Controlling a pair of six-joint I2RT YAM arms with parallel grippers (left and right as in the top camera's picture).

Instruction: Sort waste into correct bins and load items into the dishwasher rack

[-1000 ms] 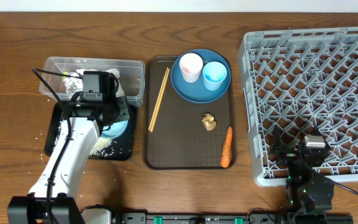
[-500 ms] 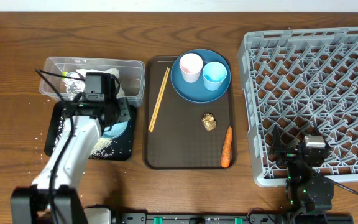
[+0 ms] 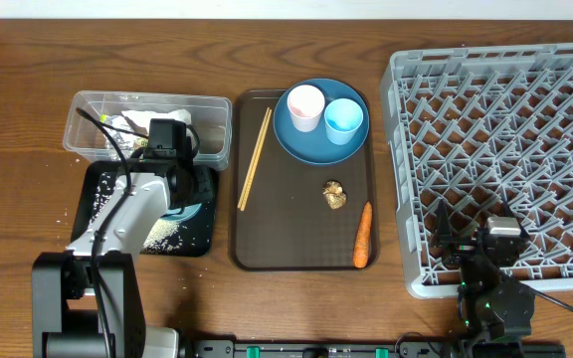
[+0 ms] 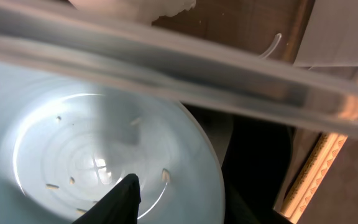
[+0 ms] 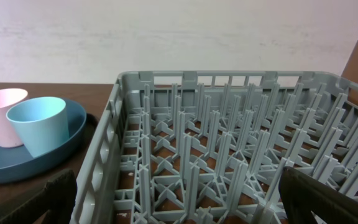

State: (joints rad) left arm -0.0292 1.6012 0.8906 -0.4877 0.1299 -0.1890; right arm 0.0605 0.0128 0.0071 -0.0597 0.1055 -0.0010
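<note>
So, left of the brown tray (image 3: 296, 244), the left gripper (image 3: 175, 184) has 1 finger (image 4: 126, 196) inside the bowl (image 4: 92, 124); can't tell if it's clamped on the rim. The tub (image 3: 152, 96) wall crowds right against it. Right of the brown tray, the right gripper (image 3: 471, 244) gapes wide by the rack (image 3: 505, 119). Chopsticks (image 3: 256, 159) and carrot (image 3: 363, 236) lie on that tray.

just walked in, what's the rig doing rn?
Left tool is at the bowl over the black tray, one finger inside it; grip unclear. Rice lies on that tray. Plate with pink cup and blue cup, chopsticks, lump, carrot sit on the brown tray. Right tool sits open by the empty rack.
</note>
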